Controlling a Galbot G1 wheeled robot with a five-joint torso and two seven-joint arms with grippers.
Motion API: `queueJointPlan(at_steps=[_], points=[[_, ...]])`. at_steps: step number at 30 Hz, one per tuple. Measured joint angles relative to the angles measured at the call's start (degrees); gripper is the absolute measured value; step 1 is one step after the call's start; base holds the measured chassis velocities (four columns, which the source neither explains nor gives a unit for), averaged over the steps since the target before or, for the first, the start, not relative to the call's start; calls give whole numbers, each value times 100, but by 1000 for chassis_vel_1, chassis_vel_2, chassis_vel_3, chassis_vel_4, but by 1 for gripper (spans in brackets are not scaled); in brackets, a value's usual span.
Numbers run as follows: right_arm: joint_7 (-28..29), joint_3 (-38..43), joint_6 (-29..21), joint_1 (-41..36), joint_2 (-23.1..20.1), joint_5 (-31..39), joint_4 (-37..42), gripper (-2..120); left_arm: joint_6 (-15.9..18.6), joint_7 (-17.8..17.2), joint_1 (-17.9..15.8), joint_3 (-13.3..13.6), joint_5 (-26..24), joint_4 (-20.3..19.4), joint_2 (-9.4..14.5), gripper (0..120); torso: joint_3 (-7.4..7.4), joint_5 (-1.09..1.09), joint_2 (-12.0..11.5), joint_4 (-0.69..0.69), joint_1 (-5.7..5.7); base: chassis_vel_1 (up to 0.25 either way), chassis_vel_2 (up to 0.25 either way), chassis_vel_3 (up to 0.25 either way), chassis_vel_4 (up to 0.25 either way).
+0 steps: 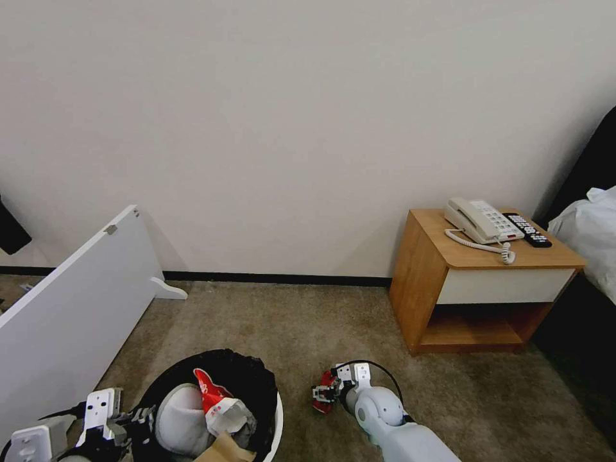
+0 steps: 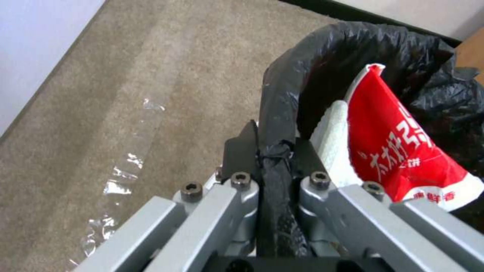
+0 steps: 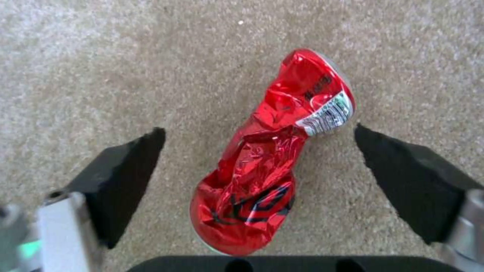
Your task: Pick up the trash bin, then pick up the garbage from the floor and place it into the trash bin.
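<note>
Two grippers at work on a beige carpet: our left gripper is pinched on the bag-lined rim of the bin, holding it low at our left side, while our right gripper hangs over a crushed red can on the floor. The right fingers are spread wide, one on each side of the can and clear of it, with the can lying lengthwise between them, its barcode end farthest from the wrist.

Inside the bin we see a white slipper, a red-and-white wrapper and a corner of a brown paper bag, so most of the litter looks collected already.

The step in hand, as we judge it, is the grasp of the can. To do it well, we would lower until the pads flank the can's thick middle, close across its narrow width, and keep the squeeze gentle, since thin crumpled metal can slip or skid on short pile. The bin stands just left of the right gripper, so the carry should be short.
</note>
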Motion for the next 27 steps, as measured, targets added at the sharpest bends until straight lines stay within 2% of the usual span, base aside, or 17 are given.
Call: queueJointPlan(at_steps=[2,5,6,8,9,11,13,15,16,18,27], points=[[-9,-3,-6,22,19,-3,-63,93,0,0,-1,0,-1,0,0,4,0,0,0,-1,0,0,0,0,0],[-40,-4,-48,88,84,-16,-286,77,0,0,-6,0,-3,0,0,4,0,0,0,-1,0,0,0,0,0],[-40,-4,-48,88,84,-16,-286,77,0,0,-6,0,-3,0,0,4,0,0,0,-1,0,0,0,0,0],[-43,-3,-72,95,99,-6,-337,67,0,0,-6,1,-4,0,0,4,0,0,0,0,0,0,0,0,0],[-43,-3,-72,95,99,-6,-337,67,0,0,-6,1,-4,0,0,4,0,0,0,0,0,0,0,0,0],[-34,-17,-95,92,99,4,-355,54,0,0,-9,5,-5,0,0,4,0,0,0,0,0,0,0,0,0],[-27,-17,-102,85,98,8,-356,51,0,0,-11,6,-5,0,0,4,0,0,0,-1,0,0,0,0,0],[-12,-13,-108,58,88,12,-356,40,0,0,-10,6,-5,0,1,4,0,0,0,-1,0,0,0,0,0],[-12,-13,-108,58,88,12,-356,40,0,0,-10,6,-5,0,1,4,0,0,0,-1,0,0,0,0,0],[-4,1,-109,47,76,15,-356,30,0,0,-2,5,-4,0,1,4,0,0,0,-1,0,0,0,0,0],[7,23,-114,27,57,21,-353,28,0,0,14,1,1,0,-3,4,0,0,0,0,0,0,0,0,0]])
